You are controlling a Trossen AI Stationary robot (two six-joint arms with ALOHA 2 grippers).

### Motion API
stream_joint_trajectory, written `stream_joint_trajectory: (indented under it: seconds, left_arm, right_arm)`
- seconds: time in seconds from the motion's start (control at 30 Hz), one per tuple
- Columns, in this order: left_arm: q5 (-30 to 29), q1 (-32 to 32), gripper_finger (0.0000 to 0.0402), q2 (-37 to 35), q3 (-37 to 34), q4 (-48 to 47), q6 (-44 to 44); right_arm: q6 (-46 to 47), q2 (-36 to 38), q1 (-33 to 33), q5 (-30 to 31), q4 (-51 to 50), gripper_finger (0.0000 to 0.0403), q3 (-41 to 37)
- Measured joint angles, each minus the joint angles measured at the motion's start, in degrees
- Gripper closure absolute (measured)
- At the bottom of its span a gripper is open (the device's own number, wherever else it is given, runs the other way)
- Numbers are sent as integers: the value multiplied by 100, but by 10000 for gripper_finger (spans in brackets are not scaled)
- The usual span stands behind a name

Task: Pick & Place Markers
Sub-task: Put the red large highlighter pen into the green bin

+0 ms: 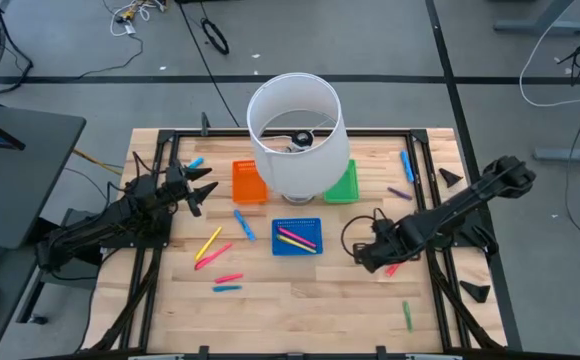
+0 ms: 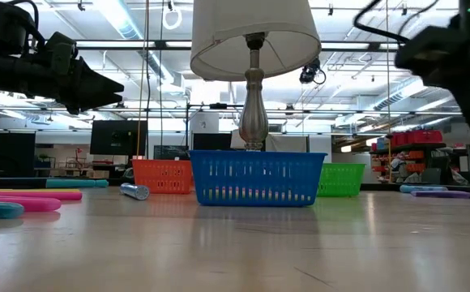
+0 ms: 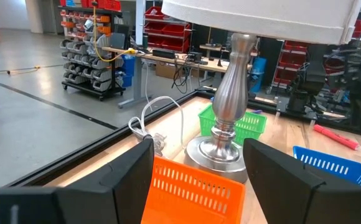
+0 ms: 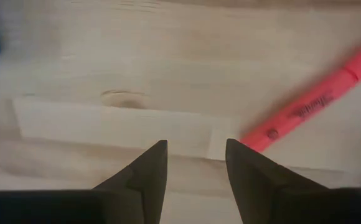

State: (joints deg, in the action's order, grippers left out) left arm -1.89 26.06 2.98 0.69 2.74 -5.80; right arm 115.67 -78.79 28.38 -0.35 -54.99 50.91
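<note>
Just beside the right pincer (image 4: pixel 196 168), whose open tips hold nothing, a red marker (image 4: pixel 311 106) lies slanted on the desk (image 4: pixel 137 62), off to one side.

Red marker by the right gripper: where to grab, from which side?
Grip the red marker mid-barrel, coming straight down, jaws across its width. It lies flat on the bare table, slanted, just off to one side of the open right gripper, so shift over and turn the wrist to square the fingers to it first.
</note>
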Motion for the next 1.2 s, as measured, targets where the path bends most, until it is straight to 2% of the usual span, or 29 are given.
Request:
stream_joint_trajectory:
  seconds: [0.4, 0.5, 0.73, 1.2]
  left_arm:
    - [0, 2, 149, 0, 0, 0, 0]
    - [2, 0, 149, 0, 0, 0, 0]
    - [2, 0, 149, 0, -2, 0, 0]
    - [0, 1, 149, 0, 0, 0, -1]
  right_arm:
    - [1479, 292, 471, -79, 308, 239, -796]
    - [1770, 343, 607, -276, 304, 239, -914]
    - [2006, 416, 928, -708, 303, 239, -1201]
    - [2038, 414, 760, -712, 341, 239, -1313]
